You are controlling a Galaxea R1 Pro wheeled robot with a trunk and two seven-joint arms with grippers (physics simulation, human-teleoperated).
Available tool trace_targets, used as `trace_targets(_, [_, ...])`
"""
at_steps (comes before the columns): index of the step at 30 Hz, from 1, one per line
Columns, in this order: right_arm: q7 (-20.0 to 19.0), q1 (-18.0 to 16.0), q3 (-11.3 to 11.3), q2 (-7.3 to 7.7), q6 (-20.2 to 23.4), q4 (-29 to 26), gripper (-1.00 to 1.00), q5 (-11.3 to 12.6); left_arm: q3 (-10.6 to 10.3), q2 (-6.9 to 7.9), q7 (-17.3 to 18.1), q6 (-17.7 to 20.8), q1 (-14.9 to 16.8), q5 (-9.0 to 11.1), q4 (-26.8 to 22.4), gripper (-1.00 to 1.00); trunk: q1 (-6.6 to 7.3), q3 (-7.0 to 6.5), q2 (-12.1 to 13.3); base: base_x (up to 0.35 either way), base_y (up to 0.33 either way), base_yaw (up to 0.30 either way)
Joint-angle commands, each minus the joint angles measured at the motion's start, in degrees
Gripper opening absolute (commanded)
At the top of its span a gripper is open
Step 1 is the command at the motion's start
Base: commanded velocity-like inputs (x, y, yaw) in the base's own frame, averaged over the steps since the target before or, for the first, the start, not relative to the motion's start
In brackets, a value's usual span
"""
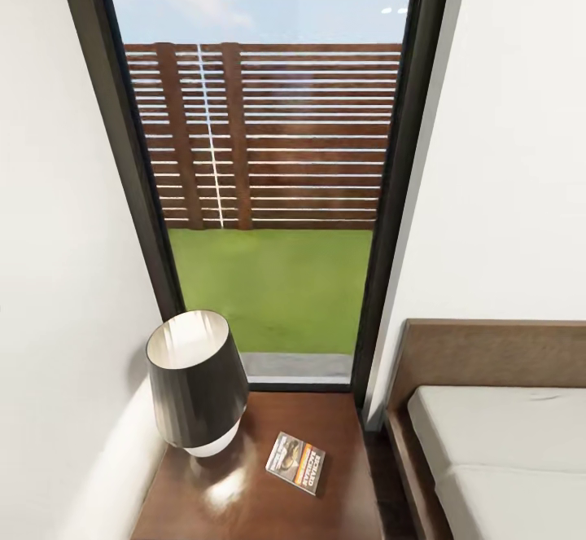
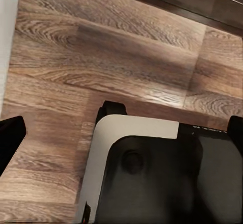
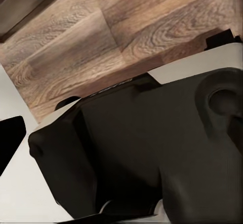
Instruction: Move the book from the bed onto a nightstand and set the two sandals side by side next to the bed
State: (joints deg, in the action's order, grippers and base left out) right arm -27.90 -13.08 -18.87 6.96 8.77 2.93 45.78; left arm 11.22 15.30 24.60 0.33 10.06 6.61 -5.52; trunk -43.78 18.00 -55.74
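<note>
One book [image 1: 295,463] lying flat on nightstand tabletop [image 1: 325,418], beside lamp [image 1: 198,381], left of bed [image 1: 488,442]. Sandals unseen, so direction from either hand unknown. Wrist views facing floor [image 2: 101,57]; both hands open.

Bedroom, prob. home: bed [image 1: 488,434], nightstand [image 1: 268,499] w/ lamp [image 1: 195,381], tall window [image 1: 268,165].

The book [image 1: 295,463] has a grey-and-dark cover with an orange band, lying on the glossy dark-brown nightstand [image 1: 325,507]. Beside the book, the lamp [image 1: 198,383] has a black shade, white inside. Behind it, the window [image 1: 268,198] frame is black, showing a slatted brown fence [image 1: 268,137] and green grass [image 1: 273,287].
</note>
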Motion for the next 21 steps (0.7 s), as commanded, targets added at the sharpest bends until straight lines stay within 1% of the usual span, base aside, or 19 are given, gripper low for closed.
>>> trace_targets(1, [-0.21,-0.05,-0.36,-0.02,0.21,0.13,1.0,0.22,-0.14,-0.07,-0.45,-0.02,0.04,0.58,0.18,1.0,0.0,0.07,-0.05,0.0,0.0,0.0])
trace_targets(3, [0.03,0.01,-0.37,-0.08,0.23,0.1,1.0,-0.54,-0.14,-0.6,-2.42,-0.13,0.04,0.59,0.38,1.0,0.0,0.07,-0.05,0.0,0.0,0.0])
trace_targets(5, [0.17,0.04,-0.33,-0.14,0.17,0.08,1.0,-0.83,-0.1,-1.39,-4.35,-0.15,0.04,0.59,0.49,1.0,0.0,0.07,-0.05,0.0,0.0,0.0])
trace_targets(8, [0.23,0.06,-0.31,-0.17,0.14,0.07,1.0,-0.93,-0.06,-2.1,-6.2,-0.15,0.04,0.57,0.52,1.0,0.0,0.07,-0.05,0.0,0.0,0.0])
trace_targets(9, [0.26,0.06,-0.35,-0.19,0.13,0.07,1.0,-1.07,-0.03,-2.52,-7.29,-0.14,0.04,0.58,0.53,1.0,0.0,0.07,-0.05,0.0,0.0,0.0])
trace_targets(14, [0.29,0.07,-0.39,-0.26,0.11,0.06,1.0,-1.03,0.02,-3.7,-9.5,-0.09,0.04,0.59,0.55,1.0,0.0,0.07,-0.05,0.0,0.0,0.0])
trace_targets(21, [0.34,0.08,-0.42,-0.28,0.08,0.06,1.0,-0.96,0.03,-4.61,-10.29,0.01,0.04,0.61,0.63,1.0,0.0,0.07,-0.05,0.0,0.0,0.0])
